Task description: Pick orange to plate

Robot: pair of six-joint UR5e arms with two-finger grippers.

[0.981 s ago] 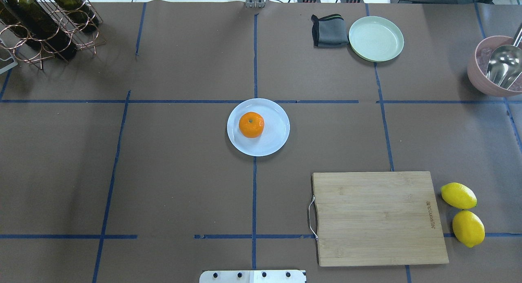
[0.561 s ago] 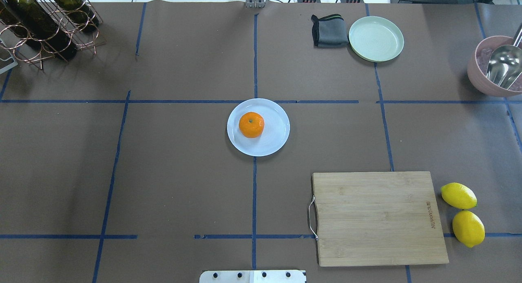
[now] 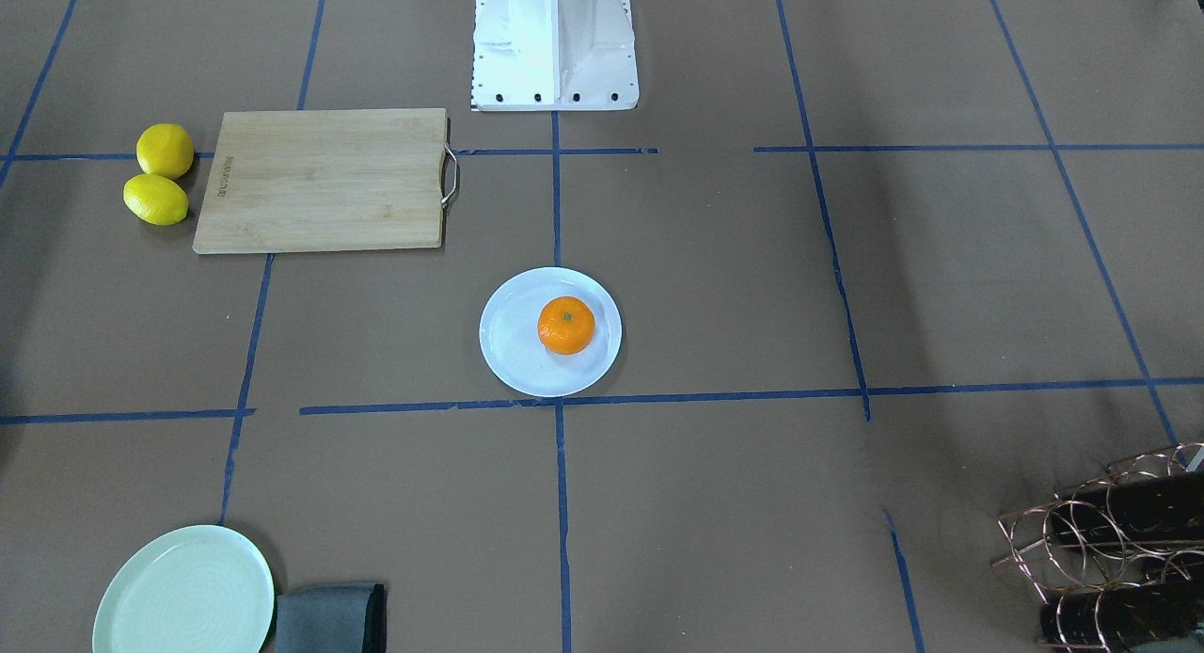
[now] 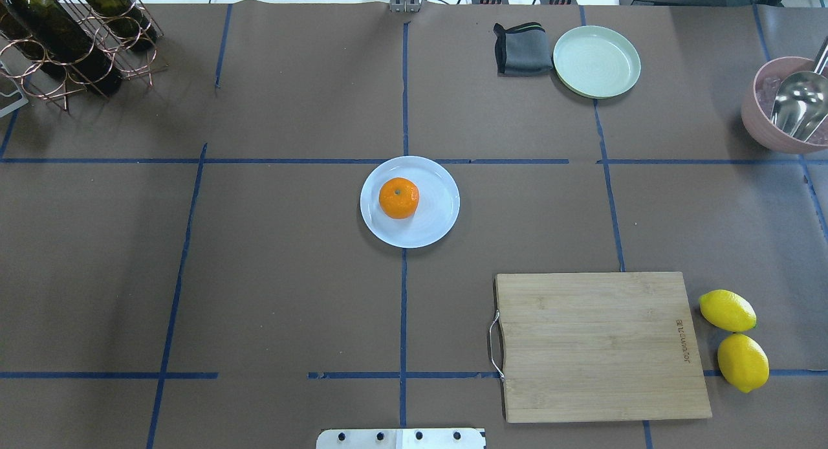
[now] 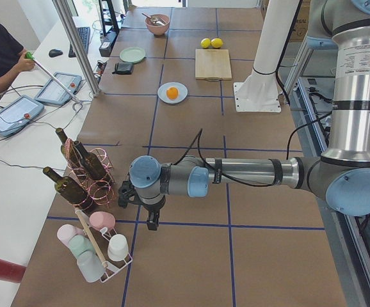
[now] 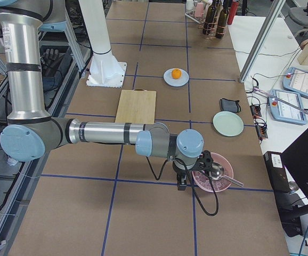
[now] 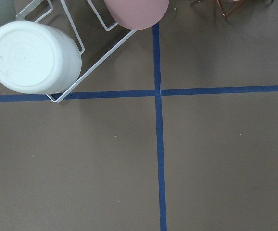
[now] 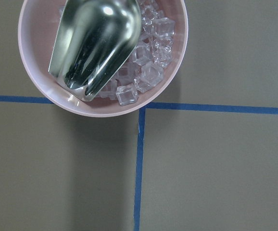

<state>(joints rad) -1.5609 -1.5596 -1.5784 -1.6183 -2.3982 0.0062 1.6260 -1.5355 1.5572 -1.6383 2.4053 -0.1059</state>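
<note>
Orange [image 4: 398, 198] sits on the pale bluish-white plate [image 4: 440, 224] at mid-table, both arms well apart from it.
The overhead and front-facing views show the fruit stem-up, on the plate's half nearer the robot's left, but no arm. Only the side views show the left gripper [image 5: 152, 220] raised beside the cup rack [image 5: 102, 256] and the right gripper [image 6: 181, 184] beside the pink bowl [image 6: 220, 184]; neither view shows whether the fingers are spread or closed. The right wrist view shows ice cubes [image 8: 148, 72] and a metal scoop [image 8: 93, 43] in the bowl.
</note>
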